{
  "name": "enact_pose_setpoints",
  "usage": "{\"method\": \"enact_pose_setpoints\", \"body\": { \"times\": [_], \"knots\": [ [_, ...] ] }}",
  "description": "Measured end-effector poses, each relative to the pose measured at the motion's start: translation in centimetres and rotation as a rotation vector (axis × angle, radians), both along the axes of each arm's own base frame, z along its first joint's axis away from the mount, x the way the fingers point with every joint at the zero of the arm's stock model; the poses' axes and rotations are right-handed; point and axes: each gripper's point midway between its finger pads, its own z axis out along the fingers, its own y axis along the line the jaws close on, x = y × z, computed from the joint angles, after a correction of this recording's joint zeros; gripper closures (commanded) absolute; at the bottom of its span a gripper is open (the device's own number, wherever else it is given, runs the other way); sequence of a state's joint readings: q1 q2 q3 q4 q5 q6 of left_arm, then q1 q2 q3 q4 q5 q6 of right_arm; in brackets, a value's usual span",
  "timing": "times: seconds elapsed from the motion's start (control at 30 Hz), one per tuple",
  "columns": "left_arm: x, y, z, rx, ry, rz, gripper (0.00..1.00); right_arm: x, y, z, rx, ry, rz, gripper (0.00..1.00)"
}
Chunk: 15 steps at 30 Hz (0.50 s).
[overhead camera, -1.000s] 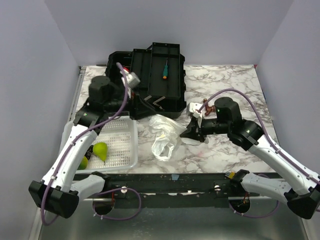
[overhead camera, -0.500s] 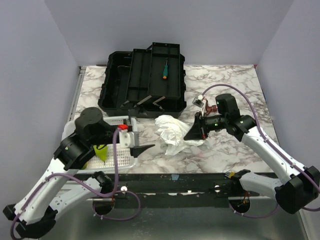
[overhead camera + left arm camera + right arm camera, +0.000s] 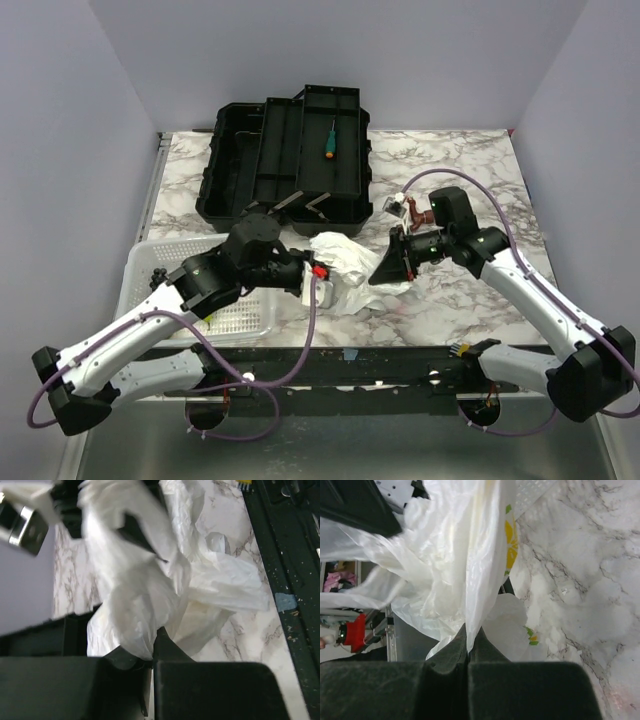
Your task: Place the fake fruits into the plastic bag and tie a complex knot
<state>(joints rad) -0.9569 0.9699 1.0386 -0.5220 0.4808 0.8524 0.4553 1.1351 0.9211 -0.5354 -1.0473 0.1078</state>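
Just L of L fingers (image 3: 167, 651): basket (image 3: 150, 275). With L fingers, pinching bag (image 3: 345, 262) film, closed on it; crumpled plastic bunched right at tips. Btwn both finger pairs, above table (image 3: 460, 300): bag, held from each side. With R fingers (image 3: 447, 655), clamping bag edge, shut tight; yellow-green print just past tips.

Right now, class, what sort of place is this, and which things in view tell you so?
Probably a robot test cell: a left arm and right arm bolted at a marble-patterned table, plain walls boxing it in, and an open black toolbox behind.
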Motion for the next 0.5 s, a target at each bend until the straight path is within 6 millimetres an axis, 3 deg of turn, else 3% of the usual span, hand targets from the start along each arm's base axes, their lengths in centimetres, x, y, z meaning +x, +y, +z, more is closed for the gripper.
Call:
{"method": "enact_pose_setpoints", "body": {
  "times": [0.13, 0.27, 0.33, 0.43, 0.47, 0.5],
  "knots": [
    [2.0, 3.3, 2.1, -0.095, 0.103, 0.17, 1.0, 2.4, -1.3, -0.9, -0.035, 0.042, -0.05, 0.99],
    [3.7, 8.2, 4.7, -0.244, 0.16, 0.38, 1.0, 7.0, -4.3, -2.2, -0.021, 0.152, -0.146, 0.99],
    [3.8, 9.9, 4.7, -0.312, 0.262, 0.457, 1.0, 7.7, -5.6, -2.8, 0.013, 0.237, -0.16, 0.98],
    [4.8, 10.9, 3.8, -0.366, 0.407, 0.542, 1.0, 7.5, -6.6, -3.5, 0.034, 0.333, -0.162, 0.75],
    [5.2, 10.9, 3.4, -0.381, 0.462, 0.561, 1.0, 7.5, -6.9, -3.8, 0.029, 0.349, -0.169, 0.61],
    [5.5, 10.9, 3.3, -0.393, 0.498, 0.577, 1.0, 7.5, -7.3, -3.9, 0.021, 0.359, -0.179, 0.37]
  ]
}}
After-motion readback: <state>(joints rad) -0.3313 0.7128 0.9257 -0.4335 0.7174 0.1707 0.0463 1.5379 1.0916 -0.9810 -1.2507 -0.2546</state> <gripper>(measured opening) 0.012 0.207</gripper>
